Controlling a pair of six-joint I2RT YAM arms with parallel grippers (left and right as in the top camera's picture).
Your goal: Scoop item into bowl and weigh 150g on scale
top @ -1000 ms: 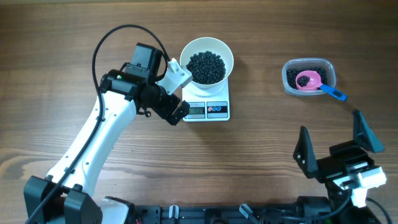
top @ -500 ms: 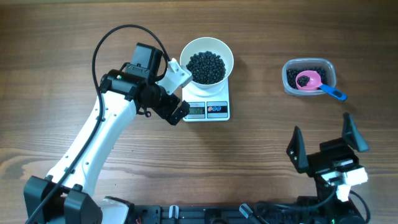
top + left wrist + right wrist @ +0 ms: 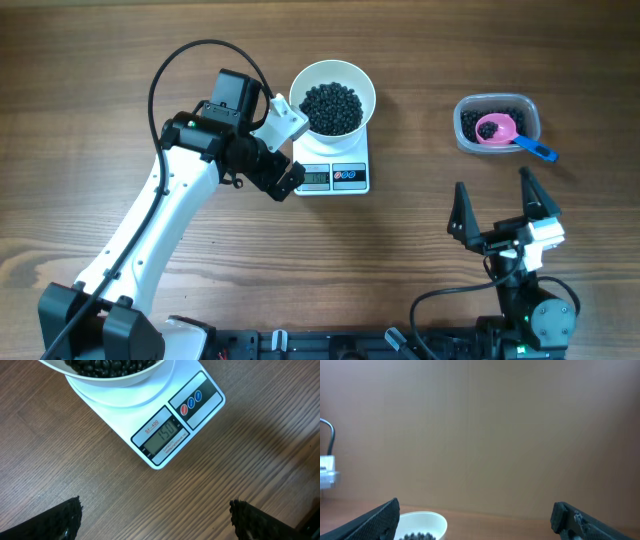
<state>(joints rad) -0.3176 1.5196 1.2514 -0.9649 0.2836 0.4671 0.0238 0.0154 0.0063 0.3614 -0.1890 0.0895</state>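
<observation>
The white bowl [image 3: 333, 95] sits on the scale [image 3: 333, 172] in the upper middle of the overhead view and covers the scale's far half. Black beans [image 3: 332, 108] fill the bowl's middle in a dark heap. The scale's long axis runs top to bottom in the frame, and its display end points toward the lower edge. In the left wrist view the scale lies on a diagonal, with the display and three round buttons facing the lower right, and the display reads 150.

The left gripper [image 3: 157, 516] hovers just left of the scale's display end. Its fingers are spread wide with nothing between them but bare wooden table [image 3: 400, 250].

At the upper right of the overhead view a clear tub [image 3: 463, 135] holds more beans and a pink scoop [image 3: 495, 128]. The scoop's blue handle sticks out over the tub's rim toward the lower right.

The right gripper [image 3: 492, 185] is at the lower right, well apart from the tub. It is tipped upward with its fingers splayed and empty. Its own camera shows the bowl's rim low at the left, against a plain brown wall.
</observation>
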